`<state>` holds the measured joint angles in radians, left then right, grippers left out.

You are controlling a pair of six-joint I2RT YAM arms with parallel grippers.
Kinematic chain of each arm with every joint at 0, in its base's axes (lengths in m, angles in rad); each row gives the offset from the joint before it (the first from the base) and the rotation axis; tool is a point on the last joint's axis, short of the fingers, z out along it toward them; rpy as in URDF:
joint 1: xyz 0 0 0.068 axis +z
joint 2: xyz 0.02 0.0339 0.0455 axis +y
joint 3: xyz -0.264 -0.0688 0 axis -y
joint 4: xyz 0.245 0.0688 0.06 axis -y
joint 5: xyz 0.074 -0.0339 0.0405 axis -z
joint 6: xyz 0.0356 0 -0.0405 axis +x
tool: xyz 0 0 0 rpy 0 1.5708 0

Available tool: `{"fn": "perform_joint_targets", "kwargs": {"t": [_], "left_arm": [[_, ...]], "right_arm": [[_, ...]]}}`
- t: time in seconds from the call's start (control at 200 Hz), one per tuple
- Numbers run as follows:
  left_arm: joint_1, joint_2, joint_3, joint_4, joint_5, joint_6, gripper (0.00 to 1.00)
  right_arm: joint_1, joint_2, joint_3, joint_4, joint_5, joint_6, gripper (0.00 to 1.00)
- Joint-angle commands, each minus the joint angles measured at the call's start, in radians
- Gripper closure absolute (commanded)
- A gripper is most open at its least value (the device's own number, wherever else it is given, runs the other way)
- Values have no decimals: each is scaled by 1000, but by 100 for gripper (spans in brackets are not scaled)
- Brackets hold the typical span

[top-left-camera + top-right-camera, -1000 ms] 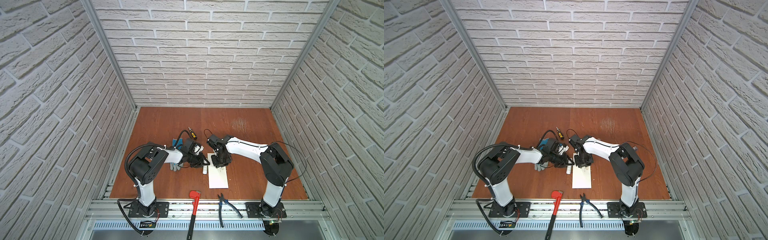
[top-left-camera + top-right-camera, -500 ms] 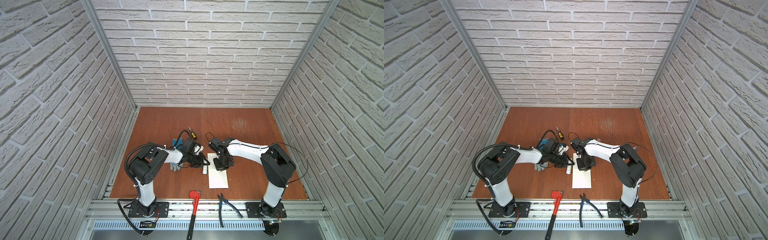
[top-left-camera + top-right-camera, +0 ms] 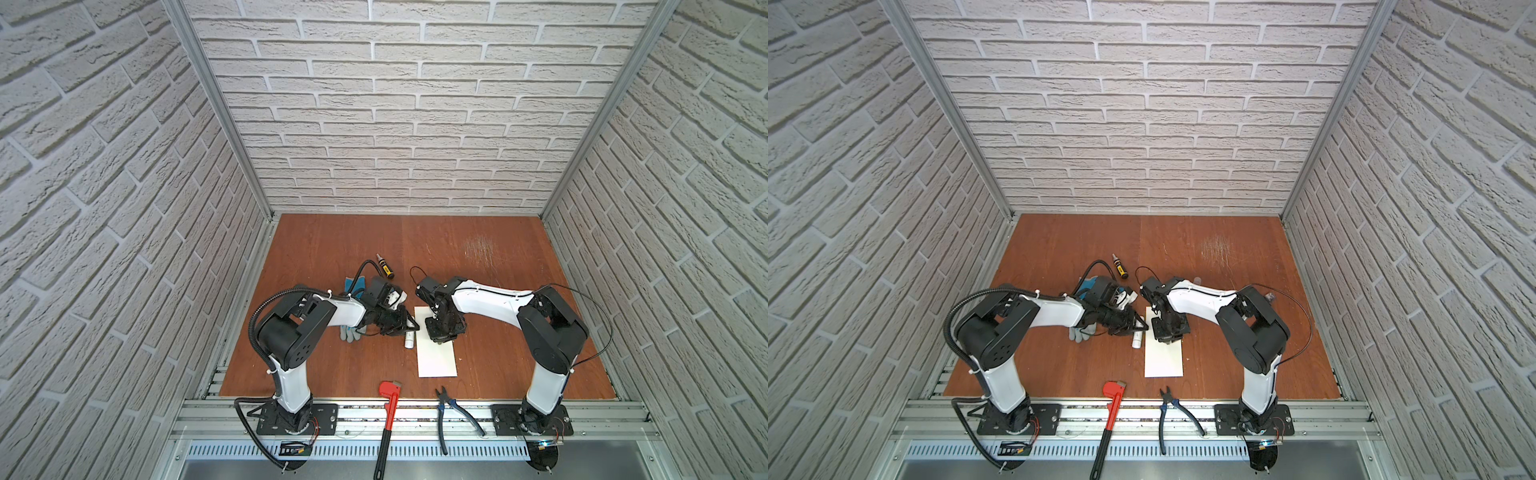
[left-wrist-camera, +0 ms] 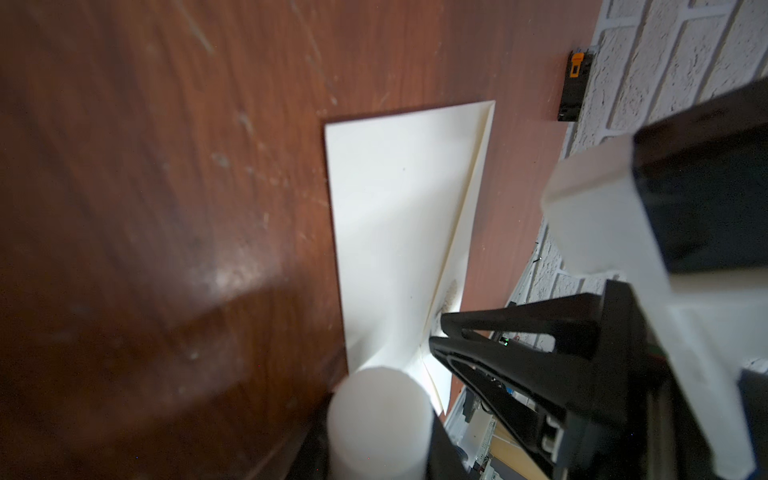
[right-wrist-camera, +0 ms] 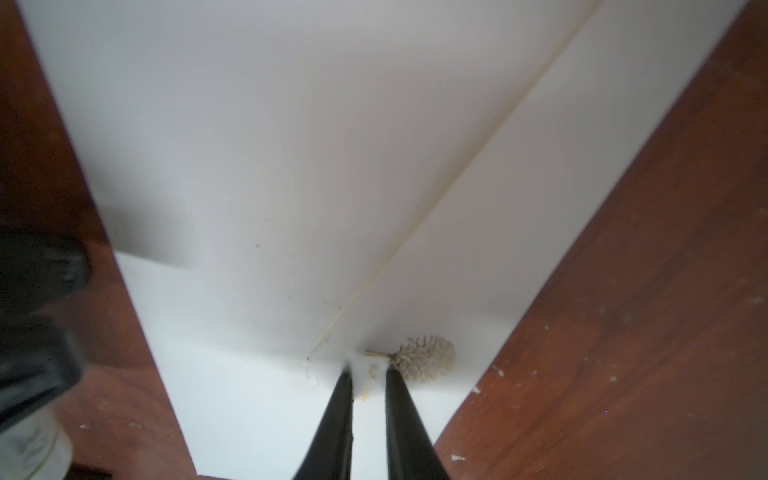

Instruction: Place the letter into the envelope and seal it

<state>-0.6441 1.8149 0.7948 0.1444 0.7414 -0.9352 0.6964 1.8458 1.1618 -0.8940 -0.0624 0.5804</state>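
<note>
Envelope (image 3: 437, 360) flat, bare tabletop (image 3: 486, 362) beside one edge

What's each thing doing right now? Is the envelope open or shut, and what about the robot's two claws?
envelope: lying flat, flap folded down; glued or not, can't tell.
letter: not in sight.
right gripper: jaws a little apart, tips on the flap's point.
left gripper: closed on the white tube.
pliers: lying flat, handles spread.
</note>
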Motion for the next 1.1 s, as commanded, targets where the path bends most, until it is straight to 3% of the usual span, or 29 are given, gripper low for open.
{"fn": "perform_joint_targets", "kwargs": {"t": [0.0, 0.59, 0.915, 1.095], "left_arm": [[8, -18, -19, -31, -23, 21, 100], [9, -54, -8, -73, -35, 24, 100], [3, -154, 53, -141, -76, 45, 100], [-2, -234, 89, -147, -111, 49, 99]], "right_arm": [[27, 84, -53, 61, -39, 16, 81], [32, 24, -20, 57, -53, 11, 67], [16, -245, 144, -121, 167, -16, 55], [5, -442, 157, -121, 277, -47, 53]]}}
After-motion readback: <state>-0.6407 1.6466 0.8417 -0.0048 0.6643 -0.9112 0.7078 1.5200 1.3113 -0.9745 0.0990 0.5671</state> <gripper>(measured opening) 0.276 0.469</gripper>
